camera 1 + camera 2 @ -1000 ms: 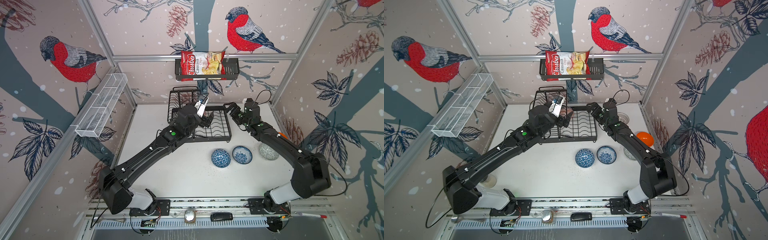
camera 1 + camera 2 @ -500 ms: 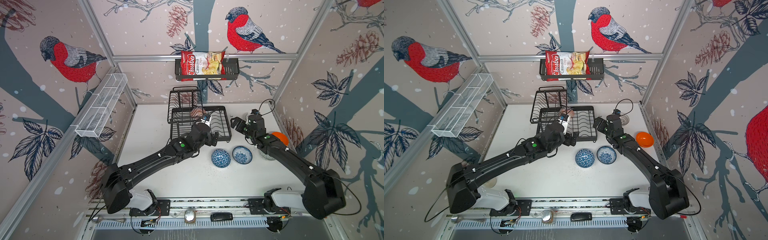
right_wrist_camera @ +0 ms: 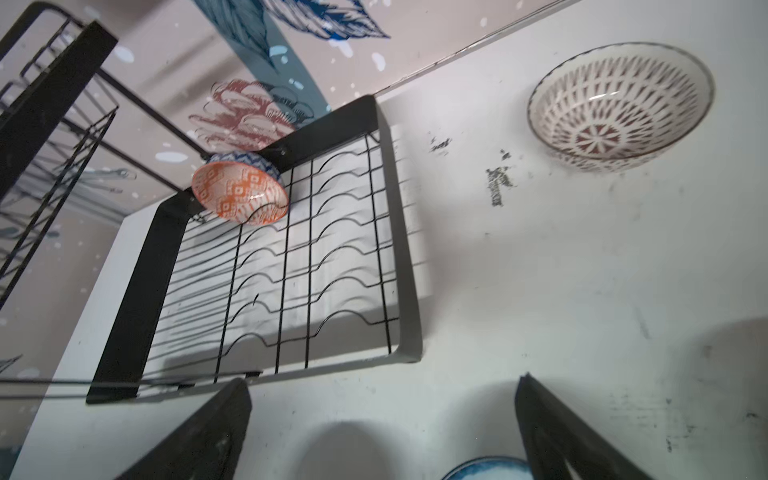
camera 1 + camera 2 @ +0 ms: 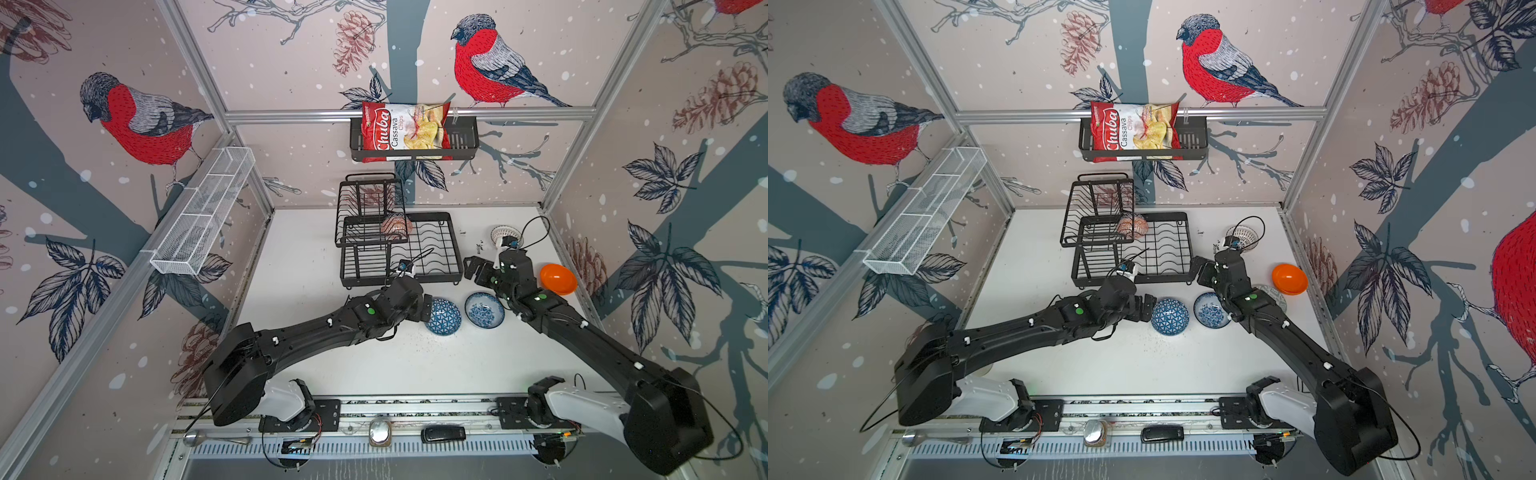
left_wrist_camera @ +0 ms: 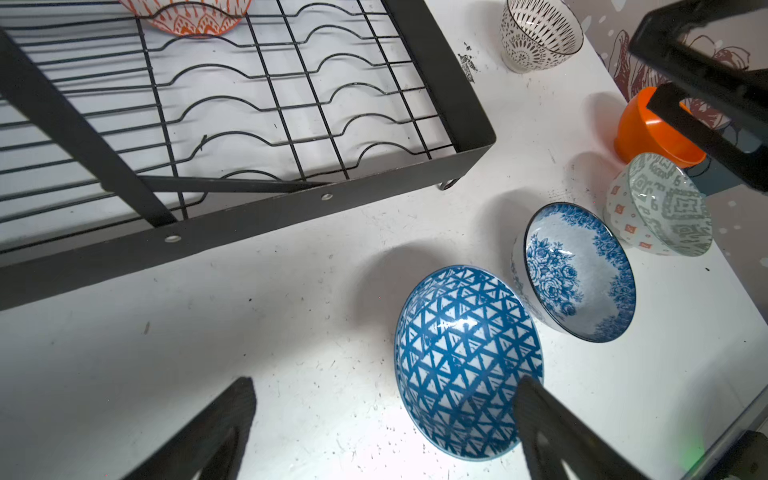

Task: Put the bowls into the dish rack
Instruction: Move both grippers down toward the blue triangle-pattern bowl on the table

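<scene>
Left gripper (image 5: pixel 384 382) wide open at the blue triangle bowl (image 5: pixel 465 361) on the table (image 5: pixel 291 332) near the dish rack (image 5: pixel 469 124) — straddle its rim, seemingly under one finger (image 5: pixel 540 419), then close; right gripper (image 3: pixel 382 382) wide, empty.

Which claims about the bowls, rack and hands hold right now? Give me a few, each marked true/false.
1. The orange-white patterned bowl sits in the dish rack. True.
2. The left hand is shut on the blue triangle-patterned bowl. False: the hand is open, and the bowl rests on the table beside it.
3. The plain orange bowl is loaded in the rack. False: it is on the table by the right wall.
4. The right hand is open and holds nothing. True.
5. The chips bag lies in the dish rack. False: it is in the black basket on the back wall.
</scene>
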You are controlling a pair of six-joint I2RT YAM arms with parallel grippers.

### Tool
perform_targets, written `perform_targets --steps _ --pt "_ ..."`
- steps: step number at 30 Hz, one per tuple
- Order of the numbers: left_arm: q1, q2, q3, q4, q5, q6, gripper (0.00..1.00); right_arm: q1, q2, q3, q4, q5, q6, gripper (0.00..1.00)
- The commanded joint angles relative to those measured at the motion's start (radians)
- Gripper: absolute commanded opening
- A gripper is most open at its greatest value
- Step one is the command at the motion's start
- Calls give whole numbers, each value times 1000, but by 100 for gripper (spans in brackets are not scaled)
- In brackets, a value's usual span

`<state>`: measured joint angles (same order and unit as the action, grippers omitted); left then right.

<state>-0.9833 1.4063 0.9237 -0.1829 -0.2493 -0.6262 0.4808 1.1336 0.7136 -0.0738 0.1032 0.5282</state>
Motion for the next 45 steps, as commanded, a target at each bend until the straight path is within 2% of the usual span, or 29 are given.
perform_targets --steps 1,8,11,23,28,37,45 --pt "-1 2 -17 13 30 -35 97 61 7 6 -109 -12 -48 95" --pt "-2 -24 -64 24 18 -45 97 190 5 -50 -177 24 15 79" --pt "0 -42 -86 32 0 -53 97 212 29 -38 -205 29 5 72" --pt "1 -43 -99 17 -37 -36 97 224 163 -5 -206 -18 -22 55" --pt "1 -38 -91 13 -40 -31 97 232 191 10 -219 -9 -20 53" --pt "0 -3 -32 -82 -129 -53 97 236 218 14 -233 -16 -23 48" --pt "0 5 -30 -81 -107 -50 97 235 233 4 -227 -19 -19 39"
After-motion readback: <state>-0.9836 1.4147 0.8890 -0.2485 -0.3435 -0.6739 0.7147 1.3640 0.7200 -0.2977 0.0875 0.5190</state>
